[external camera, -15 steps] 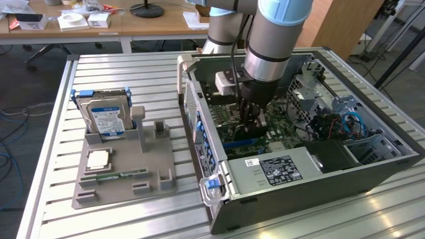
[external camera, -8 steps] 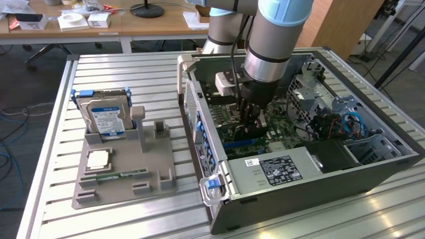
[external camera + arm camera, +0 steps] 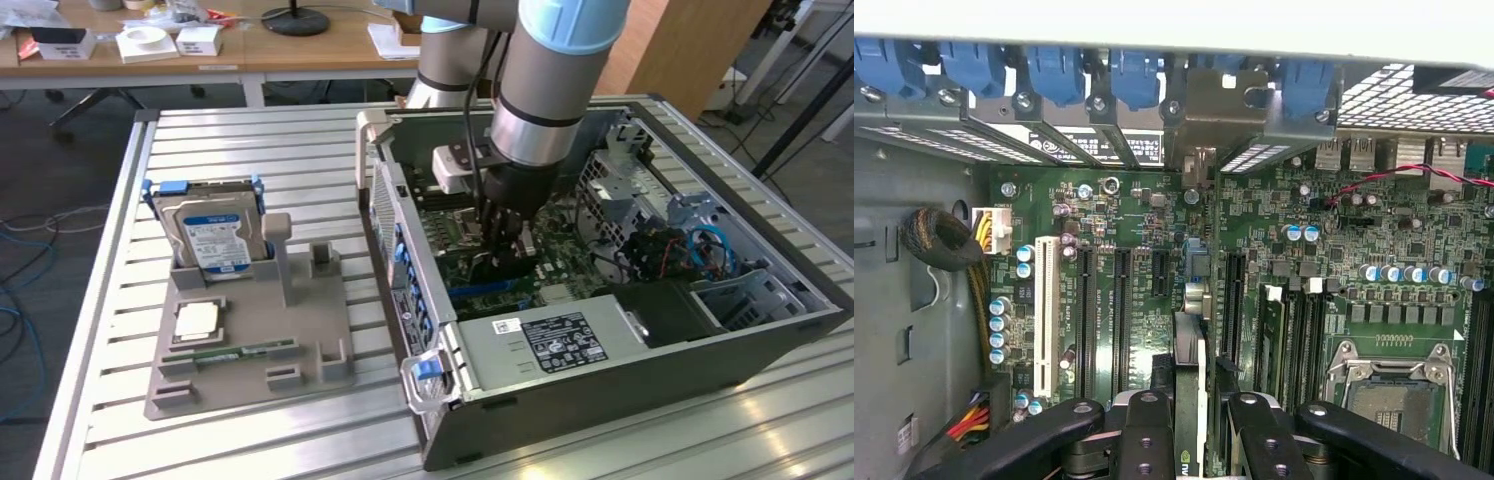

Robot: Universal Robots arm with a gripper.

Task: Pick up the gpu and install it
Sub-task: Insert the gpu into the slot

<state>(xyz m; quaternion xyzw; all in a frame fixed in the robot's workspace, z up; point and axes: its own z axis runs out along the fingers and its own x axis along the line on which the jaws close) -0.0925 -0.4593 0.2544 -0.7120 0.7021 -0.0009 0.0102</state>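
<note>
Green motherboard behind thin, edge-on gpu

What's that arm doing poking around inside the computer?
A robot arm has reached its hand down into the open computer case. The hand grips the gpu on edge over the motherboard slots, with its metal bracket at the case's rear wall. Whether the card is fully seated cannot be told. On a tray beside the case sit a hard drive and a memory stick, untouched.
</note>
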